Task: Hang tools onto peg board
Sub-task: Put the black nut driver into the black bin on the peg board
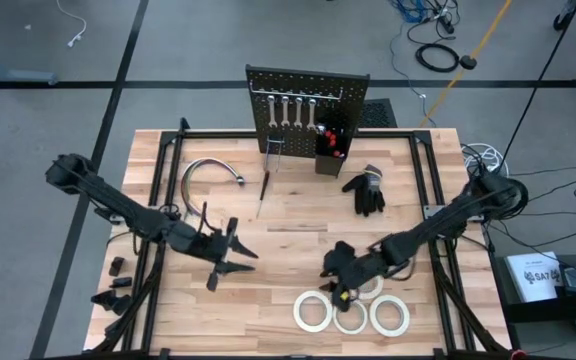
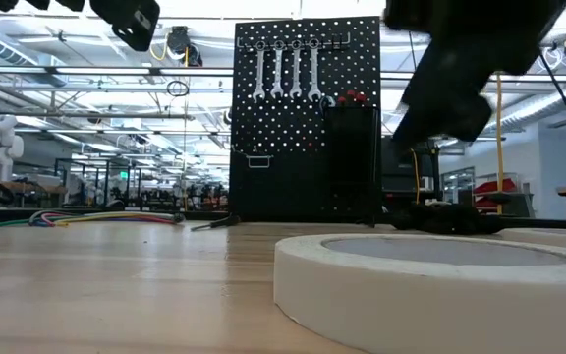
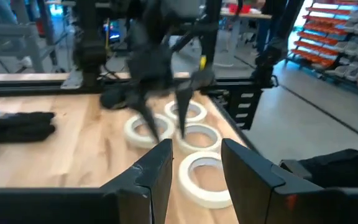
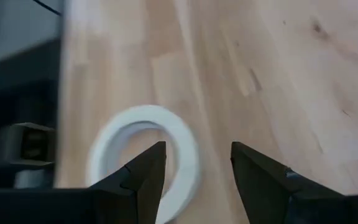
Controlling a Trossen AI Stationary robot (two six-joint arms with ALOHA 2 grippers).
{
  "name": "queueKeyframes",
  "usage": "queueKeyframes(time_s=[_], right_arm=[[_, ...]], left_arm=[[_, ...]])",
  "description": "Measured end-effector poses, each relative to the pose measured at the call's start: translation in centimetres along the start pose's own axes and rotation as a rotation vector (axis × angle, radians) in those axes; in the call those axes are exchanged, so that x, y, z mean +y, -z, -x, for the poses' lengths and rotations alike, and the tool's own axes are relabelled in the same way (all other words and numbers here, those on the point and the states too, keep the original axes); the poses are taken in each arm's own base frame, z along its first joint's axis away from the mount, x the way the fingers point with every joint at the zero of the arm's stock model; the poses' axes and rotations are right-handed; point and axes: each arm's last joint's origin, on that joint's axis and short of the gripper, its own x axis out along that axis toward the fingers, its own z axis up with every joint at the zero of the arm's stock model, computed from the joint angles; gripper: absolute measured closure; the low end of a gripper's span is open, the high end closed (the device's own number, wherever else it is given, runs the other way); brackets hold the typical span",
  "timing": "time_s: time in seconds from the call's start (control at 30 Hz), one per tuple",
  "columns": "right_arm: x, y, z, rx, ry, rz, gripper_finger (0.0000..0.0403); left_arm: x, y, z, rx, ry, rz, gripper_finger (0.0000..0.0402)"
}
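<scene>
Right gripper [image 1: 340, 283] hangs jaws-apart, holding nothing, over the tape rolls [image 1: 313, 311] near the table's [image 1: 288, 235] front edge.

two dark jointed arms, left arm [image 1: 118, 205], right arm [image 1: 448, 222], black angular wedge-shaped jaws

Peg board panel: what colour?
Black, dotted with small holes; the peg board shows best in the low view.
</scene>
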Motion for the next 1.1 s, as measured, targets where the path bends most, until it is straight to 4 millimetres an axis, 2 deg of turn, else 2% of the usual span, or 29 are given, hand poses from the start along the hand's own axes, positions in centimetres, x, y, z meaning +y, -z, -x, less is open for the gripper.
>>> queueKeyframes(time_s=[0.17, 0.3, 0.4, 0.53, 0.73, 0.97, 1.1], right_arm=[[1.1, -0.2, -3.4, 0.129, 0.117, 0.047, 0.0227], [1.7, -0.4, -5.2, 0.267, 0.236, 0.122, 0.0227], [2.3, -0.8, -6.2, 0.303, 0.265, 0.152, 0.0227], [3.3, -1.4, -6.6, 0.292, 0.232, 0.181, 0.0227], [3.6, -1.4, -6.4, 0.309, 0.207, 0.180, 0.0227], [3.7, 0.6, -8.0, 0.372, 0.213, 0.196, 0.0227], [3.5, 1.0, -8.7, 0.378, 0.229, 0.190, 0.0227]], left_arm=[[-0.8, 0.5, -1.0, -0.037, 0.011, 0.050, 0.0263], [-0.9, 1.3, -1.6, -0.008, -0.019, 0.095, 0.0263], [-0.9, 2.0, -2.0, 0.020, -0.040, 0.119, 0.0263], [-0.9, 2.3, -2.3, 0.020, -0.041, 0.120, 0.0263], [-0.9, 2.1, -2.3, 0.004, -0.042, 0.124, 0.0263], [-0.9, 2.1, -2.4, 0.003, -0.042, 0.124, 0.0263], [-0.9, 2.1, -2.4, 0.005, -0.042, 0.124, 0.0263]])
